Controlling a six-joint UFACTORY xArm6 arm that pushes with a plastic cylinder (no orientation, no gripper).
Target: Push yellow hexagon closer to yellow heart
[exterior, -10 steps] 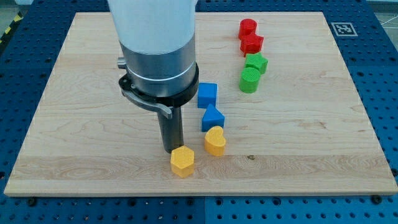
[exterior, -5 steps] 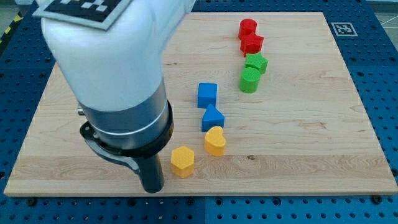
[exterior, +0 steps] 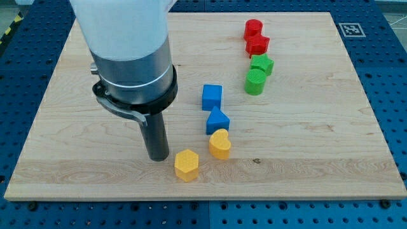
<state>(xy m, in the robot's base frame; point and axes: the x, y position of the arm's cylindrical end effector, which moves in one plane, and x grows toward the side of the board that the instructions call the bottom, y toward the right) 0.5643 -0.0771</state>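
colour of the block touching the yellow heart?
Blue, at the heart's top edge; camera view, the only one.

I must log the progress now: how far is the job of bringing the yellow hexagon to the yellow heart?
Done: little; the yellow hexagon lies near the yellow heart, but a gap shows between them. In hand: my tip stands just at the view's left of the hexagon, slightly higher, seemingly not touching. Left: a push toward the view's right and a little up, probably, to close the gap.
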